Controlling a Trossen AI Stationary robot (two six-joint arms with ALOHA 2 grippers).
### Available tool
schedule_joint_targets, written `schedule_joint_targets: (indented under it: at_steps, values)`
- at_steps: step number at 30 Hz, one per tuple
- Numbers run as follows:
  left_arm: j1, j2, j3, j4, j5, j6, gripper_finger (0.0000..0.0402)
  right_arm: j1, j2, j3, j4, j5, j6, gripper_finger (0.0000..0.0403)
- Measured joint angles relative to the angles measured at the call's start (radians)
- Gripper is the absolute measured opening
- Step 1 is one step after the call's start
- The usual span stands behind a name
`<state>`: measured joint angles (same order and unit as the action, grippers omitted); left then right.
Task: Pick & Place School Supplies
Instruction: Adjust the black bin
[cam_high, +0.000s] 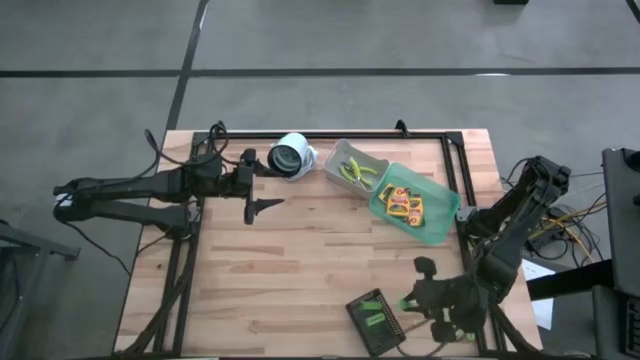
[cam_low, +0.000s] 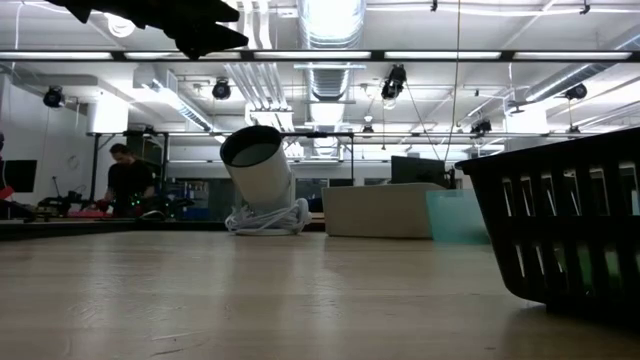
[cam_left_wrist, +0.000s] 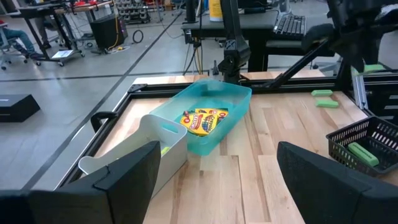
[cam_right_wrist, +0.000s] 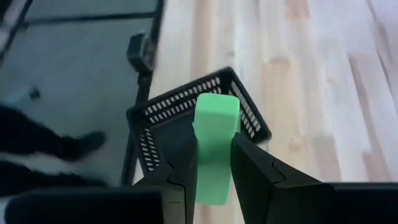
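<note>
we are taking the dark tray (cam_high: 375, 322) at the near right edge of the table as our landmark. the right gripper (cam_right_wrist: 214, 165) is hanging just above and beside this tray, and its jaws are clamped on one green block (cam_right_wrist: 215, 146), which is standing upright between them over the tray's mesh wall. inside the tray we are already seeing green blocks (cam_high: 378, 318) lying, so this part seems to be partly done; in our judgement the held block is going there next. in the left wrist view two more small green blocks (cam_left_wrist: 324, 98) are lying on the wood beyond the tray, so some work is remaining.

far from the tray, at the back of the table, the green bin (cam_high: 437, 222) is holding the yellow packs (cam_high: 404, 204), and the grey bin (cam_high: 335, 164) just beside it is holding the yellow-handled tools (cam_high: 358, 173). these two kinds look sorted already.

the left gripper (cam_high: 262, 207) is waiting well away from the tray, on the opposite back side, with its jaws wide apart and holding nothing.

about writing: the yellow packs are carrying red and green print, but we cannot read any word or brand on them. no other label is readable.
</note>
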<state>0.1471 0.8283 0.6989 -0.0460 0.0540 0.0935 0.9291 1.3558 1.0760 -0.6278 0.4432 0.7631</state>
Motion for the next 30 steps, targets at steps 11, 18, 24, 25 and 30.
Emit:
schedule_joint_targets:
  at_steps: [11, 18, 24, 25, 30]
  values:
    - [0.000, 0.000, 0.000, 0.000, 0.000, 0.000, 0.0328, -0.005, 0.092, -0.001, 0.062, -0.133, -0.062, 0.0078]
    - [0.000, 0.000, 0.000, 0.000, 0.000, 0.000, 0.0328, -0.008, 0.140, -0.001, 0.086, -0.222, -0.058, 0.0079]
    - [0.000, 0.000, 0.000, 0.000, 0.000, 0.000, 0.0328, -0.018, 0.175, -0.007, 0.160, -0.261, -0.069, 0.0079]
    - [0.000, 0.000, 0.000, 0.000, 0.000, 0.000, 0.0328, -0.022, 0.180, -0.010, 0.177, -0.262, -0.072, 0.0079]
    - [0.000, 0.000, 0.000, 0.000, 0.000, 0.000, 0.0328, -0.051, 0.186, -0.050, 0.270, -0.279, -0.087, 0.0079]
